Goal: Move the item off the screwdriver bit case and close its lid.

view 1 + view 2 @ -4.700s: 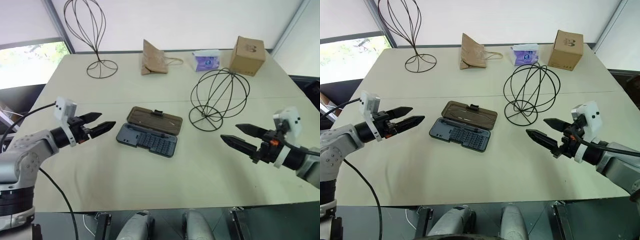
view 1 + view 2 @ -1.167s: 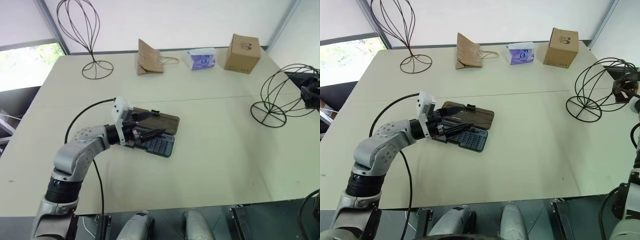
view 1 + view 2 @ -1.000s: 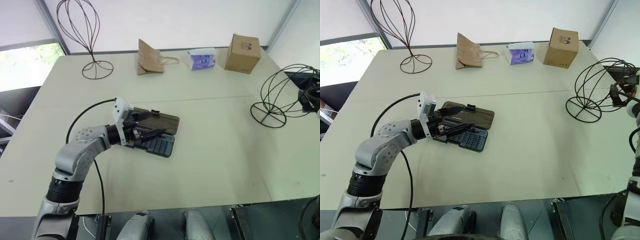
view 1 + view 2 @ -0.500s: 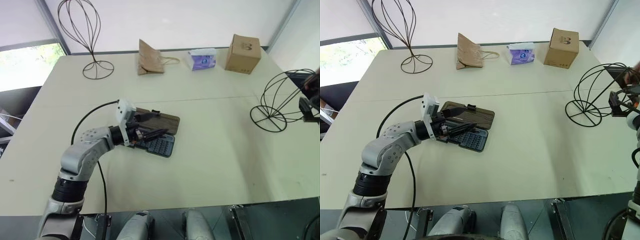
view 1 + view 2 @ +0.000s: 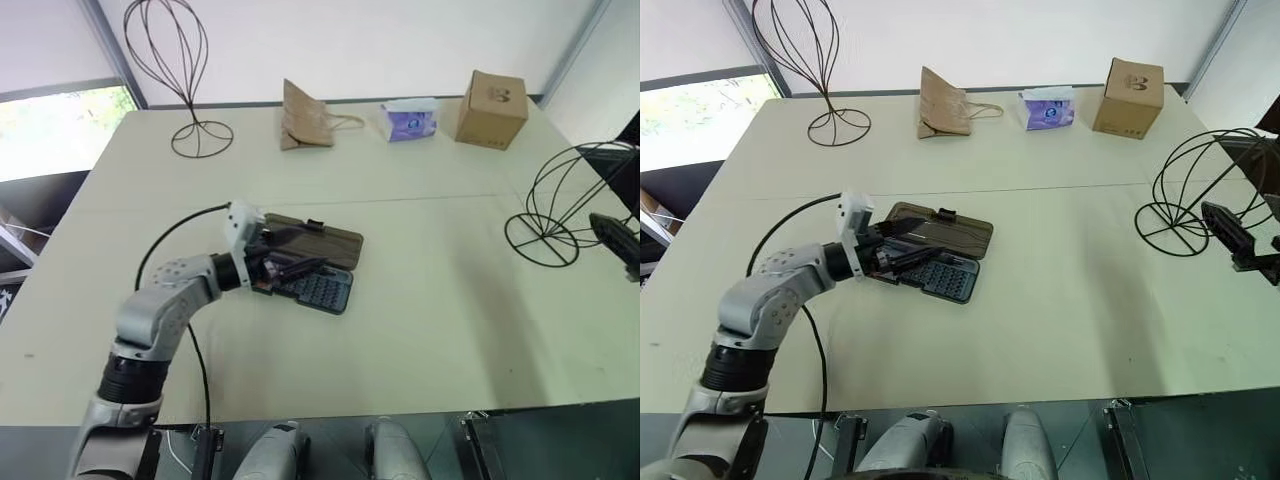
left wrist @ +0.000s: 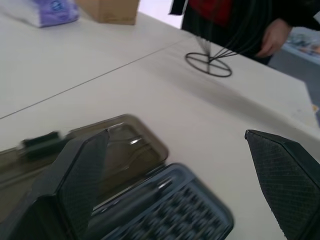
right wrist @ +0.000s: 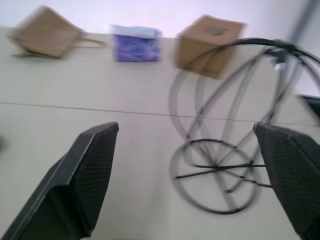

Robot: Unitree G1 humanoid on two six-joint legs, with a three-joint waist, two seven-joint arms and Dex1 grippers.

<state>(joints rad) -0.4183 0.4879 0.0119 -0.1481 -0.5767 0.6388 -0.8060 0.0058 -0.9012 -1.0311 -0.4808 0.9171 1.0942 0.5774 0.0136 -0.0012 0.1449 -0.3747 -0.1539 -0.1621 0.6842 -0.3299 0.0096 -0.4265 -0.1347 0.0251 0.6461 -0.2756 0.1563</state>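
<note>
Teardrop wire stand [image 5: 177, 75], brown paper bag [image 5: 305, 116], purple tissue pack [image 5: 411, 121], cardboard box [image 5: 491, 97], table [image 5: 430, 300]

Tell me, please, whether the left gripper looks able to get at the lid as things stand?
Probably yes. The left gripper is open and right at the case, with the lid lying flat and bare beside it. The globe stand sits far off to the right, so nothing blocks the way.
</note>
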